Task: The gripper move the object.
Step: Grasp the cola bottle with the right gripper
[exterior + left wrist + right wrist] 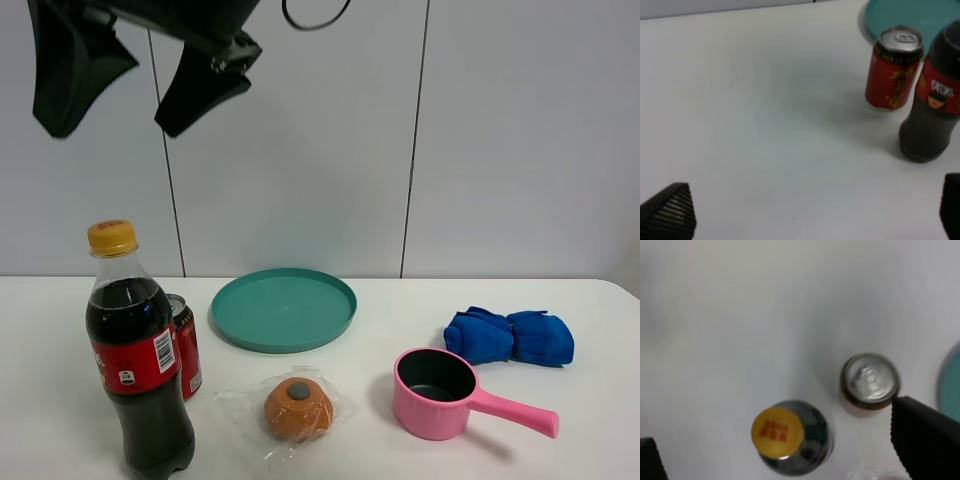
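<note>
Though the high camera catches my right jaws only as two black shapes hanging well above the tabletop point(40, 400), it shows them spread wide with nothing between them. They reach across to the left side, over the cola bottle point(135, 370). It stands upright near the front left corner, with a red can point(186, 345) just beside it on the side toward the back edge.

My right wrist camera looks straight down and adds what that view cannot. The bottle's yellow cap point(777, 431) lies between the open jaws, untouched, and the can's silver top shows its pull tab. My left wrist camera looks low across the tabletop and gives the bottle's red label point(940, 92) and the can's side. My left jaws are open too and empty, with only their two tips in view, far apart; the high view leaves them out.

Only the high view shows the green plate point(283, 308) whole toward the back edge, the wrapped bun point(298, 408) in front of it, the pink saucepan point(435, 393), and the blue cloth point(510, 337) nearer the right edge.

The left wrist view cuts off the bottle's cap and most of the plate. The right wrist view is blurred, so the cap's red print is unreadable, and I cannot tell whether bottle and can touch.
</note>
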Controlling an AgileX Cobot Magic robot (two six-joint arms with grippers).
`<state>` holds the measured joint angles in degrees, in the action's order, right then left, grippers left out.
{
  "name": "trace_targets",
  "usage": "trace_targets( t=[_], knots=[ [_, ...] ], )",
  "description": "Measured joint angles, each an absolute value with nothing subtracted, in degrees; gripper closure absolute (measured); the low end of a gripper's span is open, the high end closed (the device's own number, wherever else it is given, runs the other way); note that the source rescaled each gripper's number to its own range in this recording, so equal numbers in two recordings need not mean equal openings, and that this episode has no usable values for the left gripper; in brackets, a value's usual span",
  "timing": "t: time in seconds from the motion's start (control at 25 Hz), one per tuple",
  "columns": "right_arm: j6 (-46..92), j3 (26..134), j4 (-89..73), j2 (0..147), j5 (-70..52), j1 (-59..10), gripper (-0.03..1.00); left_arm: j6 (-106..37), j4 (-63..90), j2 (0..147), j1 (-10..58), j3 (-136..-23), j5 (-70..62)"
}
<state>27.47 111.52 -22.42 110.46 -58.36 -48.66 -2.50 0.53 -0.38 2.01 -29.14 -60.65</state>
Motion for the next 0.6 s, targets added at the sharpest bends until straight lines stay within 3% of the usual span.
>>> trace_targets(
  t=[0.6],
  knots=[
    [27.4, 66.7, -24.2, 87.2, -22.3, -51.4, 0.22, -2.5, 0.5, -0.4, 2.0, -29.1, -60.7]
  ],
)
